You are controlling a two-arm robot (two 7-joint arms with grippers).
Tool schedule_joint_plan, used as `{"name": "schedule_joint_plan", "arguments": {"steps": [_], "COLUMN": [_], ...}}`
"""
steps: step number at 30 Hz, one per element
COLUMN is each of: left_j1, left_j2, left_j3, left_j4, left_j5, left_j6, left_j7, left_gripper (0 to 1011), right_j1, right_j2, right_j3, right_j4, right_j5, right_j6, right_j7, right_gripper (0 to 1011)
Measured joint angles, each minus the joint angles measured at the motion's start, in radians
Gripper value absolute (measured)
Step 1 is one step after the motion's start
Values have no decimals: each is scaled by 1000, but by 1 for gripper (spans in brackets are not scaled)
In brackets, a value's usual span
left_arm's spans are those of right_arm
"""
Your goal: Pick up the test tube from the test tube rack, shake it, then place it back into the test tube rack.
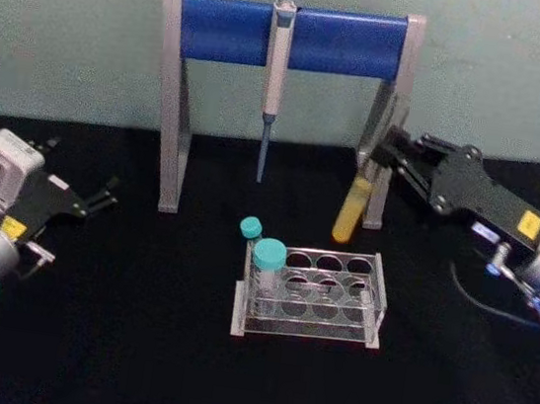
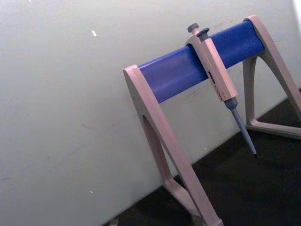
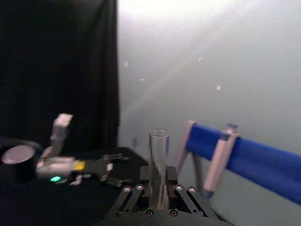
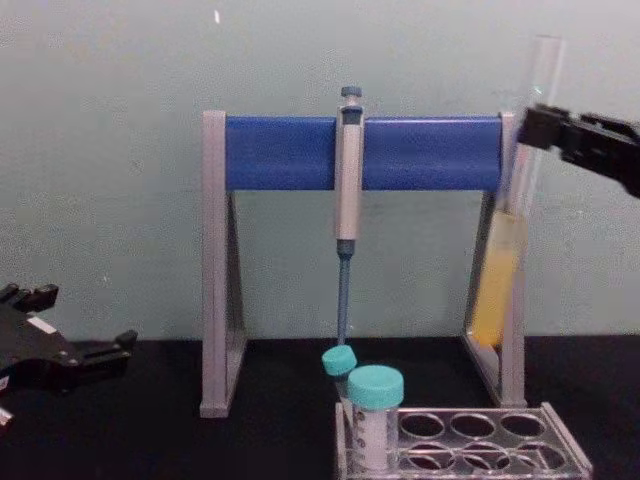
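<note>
Right gripper (image 1: 384,155), entering from the right edge of the head view, is clamped on the upper part of the tube (image 1: 351,213). The tube hangs in the air at centre right of the frame, clear of the rack (image 1: 378,298) and above its far right corner. It is tilted, with the open mouth toward the upper right and the rounded base toward the lower left. Yellow liquid fills its lower part.

In the chest view the tube (image 4: 497,280) crosses in front of the right leg of the stand (image 4: 283,152). The right gripper (image 4: 537,126) holds it near the top at the right edge, and the base ends well above the rack (image 4: 560,445).

In the right wrist view the tube (image 3: 159,155) rises upright from between the black fingers (image 3: 144,175).

The rack sits at lower centre of the head view on the black table (image 1: 132,343). Two teal-capped vials (image 1: 268,258) stand in its left-hand holes, and the other holes are vacant.

A pipette (image 1: 276,73) hangs from the middle of the stand's blue bar, behind the rack.

Left gripper (image 1: 83,172) rests low at the left edge, well apart from the rack, with its fingers spread and holding nothing.
</note>
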Motion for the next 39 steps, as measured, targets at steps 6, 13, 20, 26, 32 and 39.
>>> {"name": "schedule_joint_plan", "arguments": {"steps": [6,13,20,26,32,39], "left_j1": [0,0,0,0,0,0], "left_j2": [0,0,0,0,0,0], "left_j3": [0,0,0,0,0,0], "left_j4": [0,0,0,0,0,0], "left_j5": [0,0,0,0,0,0], "left_j6": [0,0,0,0,0,0], "left_j7": [0,0,0,0,0,0], "left_gripper": [1001,1001,1001,1002,1001,1001], "right_j1": [-35,-63,-46,-8,24,39], "right_j2": [85,136,111,42,-23,-54], "right_j3": [12,33,40,28,10,-14], "right_j4": [-24,-31,-9,12,21,14], "right_j5": [30,-15,-113,-202,-245,-217], "right_j6": [-6,-48,-66,-58,-38,-12], "right_j7": [64,11,-110,-213,-255,-199], "right_gripper": [211,211,211,211,211,211]}}
